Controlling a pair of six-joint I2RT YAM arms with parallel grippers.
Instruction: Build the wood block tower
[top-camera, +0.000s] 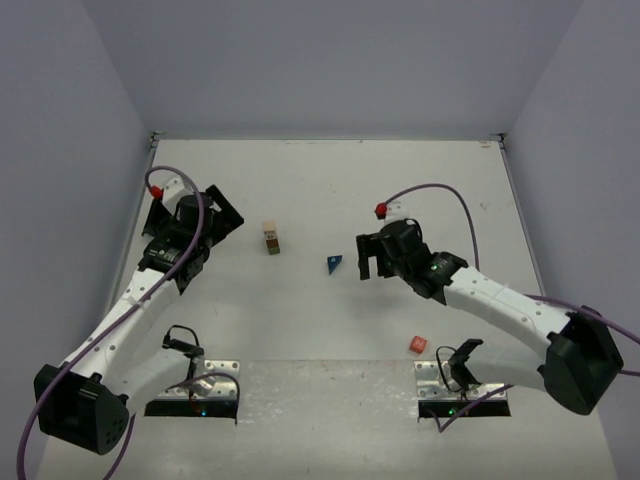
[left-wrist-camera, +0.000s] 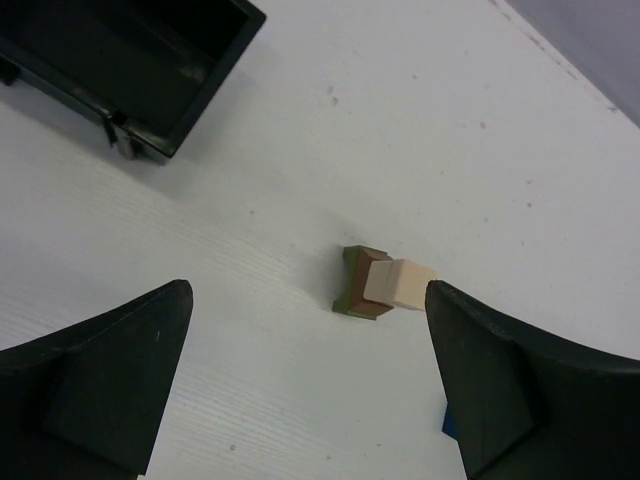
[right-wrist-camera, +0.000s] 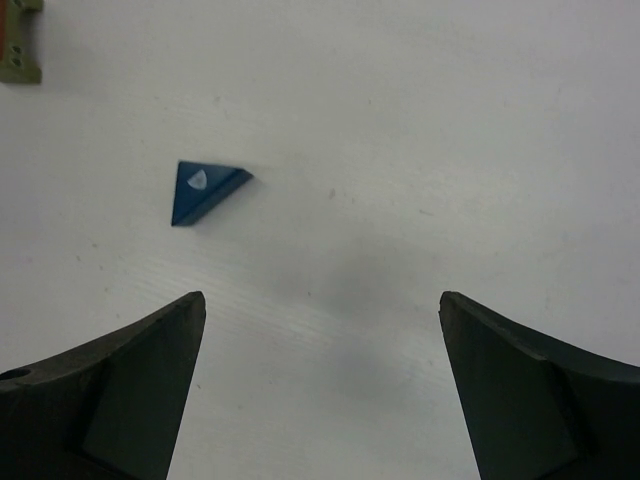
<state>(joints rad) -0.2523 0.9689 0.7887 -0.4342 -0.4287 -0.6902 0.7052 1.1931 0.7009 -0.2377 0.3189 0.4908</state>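
A short stack (top-camera: 271, 239) stands mid-table: an olive-green oblong (left-wrist-camera: 349, 292) at the bottom, a brown-looking cube (left-wrist-camera: 362, 268) on it, and a tan cube (left-wrist-camera: 400, 285) on top. Its edge shows in the right wrist view (right-wrist-camera: 20, 50). A blue wedge (top-camera: 334, 263) lies alone to its right; it also shows in the right wrist view (right-wrist-camera: 205, 190). A red cube (top-camera: 418, 345) lies near the right arm's base. My left gripper (top-camera: 195, 218) (left-wrist-camera: 308, 295) is open and empty, left of the stack. My right gripper (top-camera: 372, 258) (right-wrist-camera: 322, 300) is open and empty, just right of the wedge.
A black square tray (left-wrist-camera: 130, 70) lies beyond the left gripper, left of the stack. Grey walls close in the table on three sides. The arm bases (top-camera: 195, 395) and cables are at the near edge.
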